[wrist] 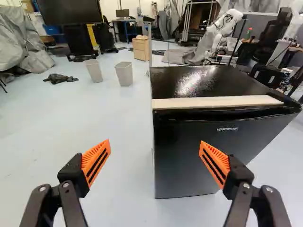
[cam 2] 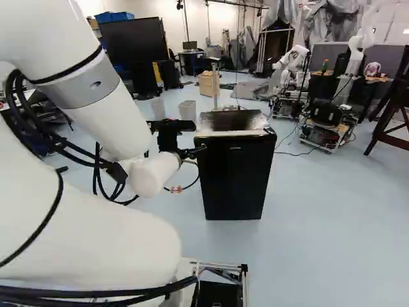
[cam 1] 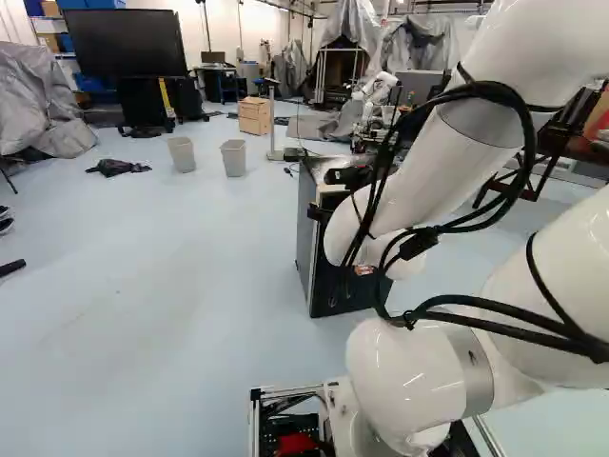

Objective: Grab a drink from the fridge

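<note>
Wide-spread gripper (cam 2: pixel 195 151) before the closed fridge (wrist: pixel 203 151); two bins (wrist: pixel 124 74), a wooden cabinet (wrist: pixel 140 48) and a screen (wrist: pixel 68 10) beyond.

Pale blue floor (cam 1: pixel 171 248); large dark screen (cam 1: pixel 124 43); white wall (cam 1: pixel 224 29) behind; two bins (wrist: pixel 124 74); wooden cabinet (cam 1: pixel 254 116); grey sheeting (cam 1: pixel 38 100).

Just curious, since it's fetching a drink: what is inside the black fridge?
Nothing inside the fridge can be seen: its closed door covers whatever it holds. Only the outside shows, with a pale strip along its upper front edge.

White arm (cam 1: pixel 438 171) bent, its end effector (cam 2: pixel 197 151) forward, orange-padded fingers (wrist: pixel 97 161) wide apart
</note>
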### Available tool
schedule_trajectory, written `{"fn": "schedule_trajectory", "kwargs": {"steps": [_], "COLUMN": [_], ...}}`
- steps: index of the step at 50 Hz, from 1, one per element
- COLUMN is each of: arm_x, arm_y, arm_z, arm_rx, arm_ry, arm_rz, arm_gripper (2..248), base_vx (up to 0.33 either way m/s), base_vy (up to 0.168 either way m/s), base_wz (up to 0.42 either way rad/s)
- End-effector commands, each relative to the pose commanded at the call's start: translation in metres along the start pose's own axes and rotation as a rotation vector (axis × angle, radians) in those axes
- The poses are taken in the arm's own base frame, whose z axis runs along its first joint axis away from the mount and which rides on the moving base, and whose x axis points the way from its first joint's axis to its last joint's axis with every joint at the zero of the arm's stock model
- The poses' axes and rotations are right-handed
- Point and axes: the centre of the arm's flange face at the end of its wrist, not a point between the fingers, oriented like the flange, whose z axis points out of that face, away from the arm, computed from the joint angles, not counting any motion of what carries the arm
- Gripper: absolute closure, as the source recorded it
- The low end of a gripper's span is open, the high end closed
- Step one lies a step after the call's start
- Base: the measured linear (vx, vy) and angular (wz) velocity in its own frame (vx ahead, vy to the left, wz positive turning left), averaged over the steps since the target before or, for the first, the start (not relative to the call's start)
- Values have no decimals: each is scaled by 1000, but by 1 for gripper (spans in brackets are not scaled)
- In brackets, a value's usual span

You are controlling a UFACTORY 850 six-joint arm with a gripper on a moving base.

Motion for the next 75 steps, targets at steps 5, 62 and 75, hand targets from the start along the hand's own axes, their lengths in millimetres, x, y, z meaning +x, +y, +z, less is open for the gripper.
{"fn": "schedule_trajectory", "kwargs": {"steps": [5, 62, 75], "arm_x": [0, 19, 26], "arm_y": [0, -31, -42], "arm_z": [0, 27, 41], "arm_rx": [0, -16, -29], "arm_ry": [0, 46, 54], "arm_rz": [0, 77, 103], "arm_gripper": [3, 3, 3], "base_vx": [0, 0, 0], "base_vy": [0, 0, 0], "base_wz": [0, 0, 0]}}
